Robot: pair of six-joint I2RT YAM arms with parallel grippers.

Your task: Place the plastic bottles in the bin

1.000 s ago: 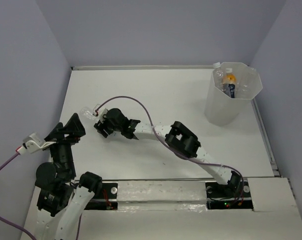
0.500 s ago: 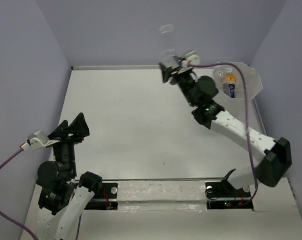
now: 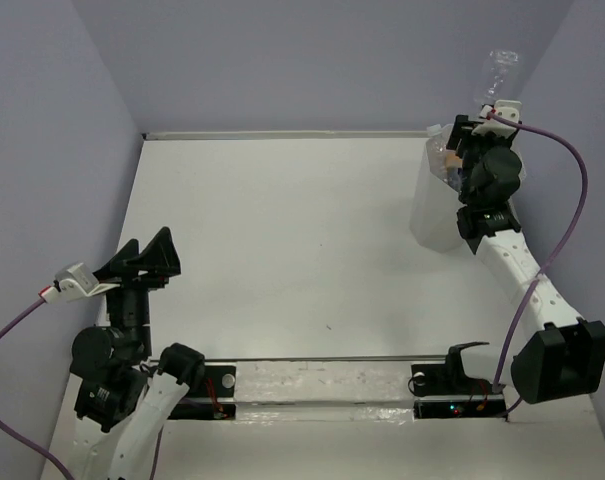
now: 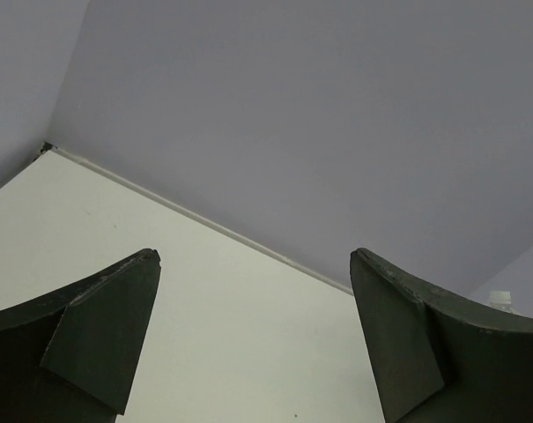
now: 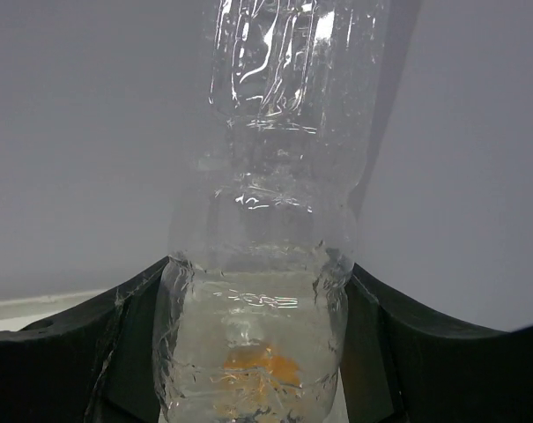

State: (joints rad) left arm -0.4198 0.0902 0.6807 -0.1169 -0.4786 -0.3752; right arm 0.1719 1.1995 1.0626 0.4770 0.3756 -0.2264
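Gripping clear crinkled bottle point(image 3: 499, 72) at lower body, right gripper point(image 3: 490, 108) holds it over bin point(image 3: 432, 218) at far right corner of table point(image 3: 282, 220). Orange shape point(image 5: 259, 363) shows through bottle; no lettering legible. Left gripper point(image 3: 147, 258) fingers spread wide, near table's left edge.

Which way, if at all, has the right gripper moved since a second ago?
Yes. The right gripper swung from the left of the table to its far right, and now holds the clear bottle above the bin.
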